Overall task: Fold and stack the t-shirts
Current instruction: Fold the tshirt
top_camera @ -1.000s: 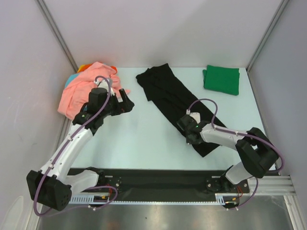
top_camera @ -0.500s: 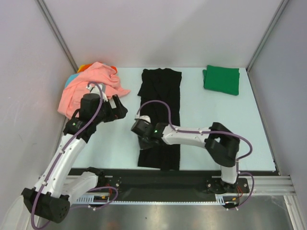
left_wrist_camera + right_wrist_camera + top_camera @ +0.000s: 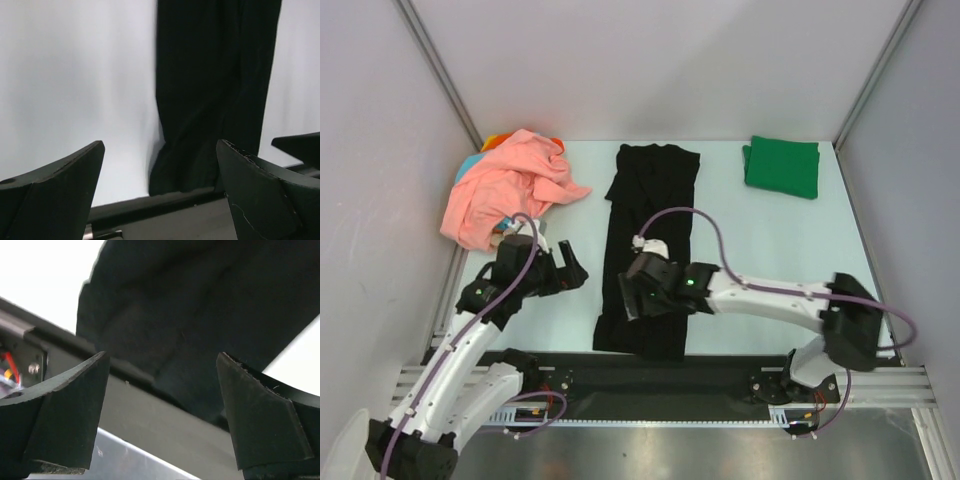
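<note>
The black shirt (image 3: 655,210) is laid as a long strip mid-tabletop (image 3: 760,240), its 6 o'clock end draped onto the rail (image 3: 720,372). The right gripper (image 3: 635,298) above that end and the left gripper (image 3: 572,268) at 9 o'clock are spread, nothing pinched. The overhang could be snagged or dragged off, and the fold skewed.

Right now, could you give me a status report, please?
Left gripper open, empty. Right gripper open over near end of black t-shirt. Green t-shirt folded, far right. Nothing blocking.

Bare table (image 3: 770,240) right of black t-shirt (image 3: 655,200); salmon-pink pile (image 3: 505,190) blocks left rear corner
</note>
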